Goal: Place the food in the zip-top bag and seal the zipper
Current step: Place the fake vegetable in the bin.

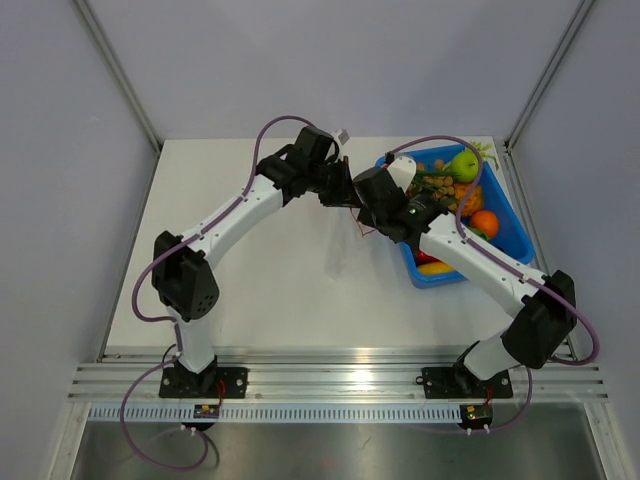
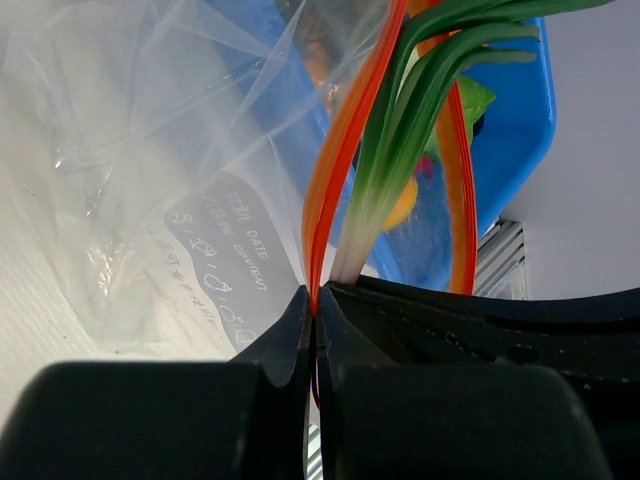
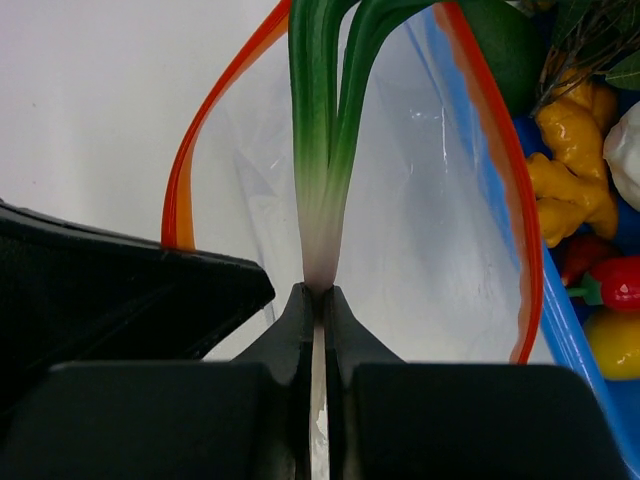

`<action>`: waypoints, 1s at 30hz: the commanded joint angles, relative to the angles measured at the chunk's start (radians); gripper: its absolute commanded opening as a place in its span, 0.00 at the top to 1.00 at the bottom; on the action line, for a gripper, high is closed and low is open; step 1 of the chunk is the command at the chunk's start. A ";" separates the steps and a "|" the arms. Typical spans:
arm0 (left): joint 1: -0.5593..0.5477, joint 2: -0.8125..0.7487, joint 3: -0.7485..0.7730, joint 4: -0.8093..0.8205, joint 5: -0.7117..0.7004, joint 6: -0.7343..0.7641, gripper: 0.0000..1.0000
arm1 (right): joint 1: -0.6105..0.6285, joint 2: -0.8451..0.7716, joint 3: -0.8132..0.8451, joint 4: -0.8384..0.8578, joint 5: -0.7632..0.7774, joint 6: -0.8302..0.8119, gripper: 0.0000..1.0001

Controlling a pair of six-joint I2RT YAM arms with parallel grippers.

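In the left wrist view my left gripper (image 2: 316, 295) is shut on the orange-red zipper (image 2: 340, 150) of the clear zip-top bag (image 2: 150, 150). The bag's mouth gapes open. Green onions (image 3: 318, 150) point into that mouth, and my right gripper (image 3: 318, 292) is shut on their white end. The onions (image 2: 410, 110) pass between the two zipper strips. From above, both grippers meet just left of the blue bin: the left (image 1: 345, 190), the right (image 1: 362, 205). More food lies in the bin: a green apple (image 1: 462, 165), an orange (image 1: 484, 222), brown balls (image 1: 438, 185).
The blue bin (image 1: 505, 215) stands at the right of the white table, right beside the bag. A yellow knobbly piece (image 3: 570, 170) and a red pepper (image 3: 620, 285) lie in it. My left gripper's black body (image 3: 100, 290) shows at the left of the right wrist view.
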 commanded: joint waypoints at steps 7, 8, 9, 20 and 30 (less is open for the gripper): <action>0.006 0.008 0.046 0.053 0.051 -0.015 1.00 | 0.009 -0.073 0.001 -0.023 -0.064 -0.100 0.49; 0.006 0.007 0.046 0.055 0.049 -0.014 1.00 | 0.009 -0.081 0.001 -0.018 -0.064 -0.112 0.48; 0.006 0.008 0.045 0.055 0.051 -0.014 1.00 | 0.009 -0.091 0.005 -0.015 -0.064 -0.118 0.45; 0.009 -0.022 0.017 0.060 0.040 -0.006 1.00 | -0.066 -0.225 0.013 -0.081 -0.010 -0.137 0.45; 0.008 -0.032 -0.011 0.078 0.042 -0.009 1.00 | -0.485 -0.285 -0.232 -0.031 -0.442 -0.034 0.32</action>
